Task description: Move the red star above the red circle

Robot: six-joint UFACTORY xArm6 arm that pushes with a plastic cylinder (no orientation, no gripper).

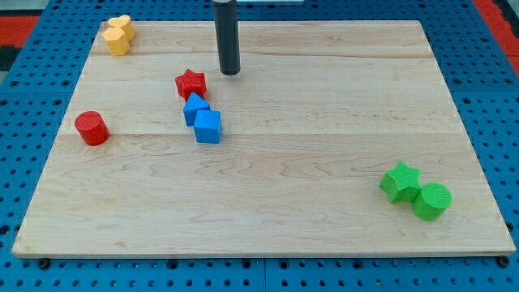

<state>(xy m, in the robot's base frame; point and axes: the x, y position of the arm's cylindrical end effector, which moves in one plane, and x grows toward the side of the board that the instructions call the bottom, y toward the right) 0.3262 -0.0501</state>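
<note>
The red star [190, 83] lies in the upper left part of the wooden board [324, 162]. The red circle [92, 127] stands lower and further to the view's left, near the board's left edge. My tip [230, 72] is just to the right of the red star and slightly above it in the view, with a small gap between them. Two blue blocks [202, 118] sit at the red star's lower right side.
Two yellow blocks [118, 35] sit at the board's top left corner. A green star [401, 181] and a green circle [432, 200] stand together at the lower right. Blue pegboard surrounds the board.
</note>
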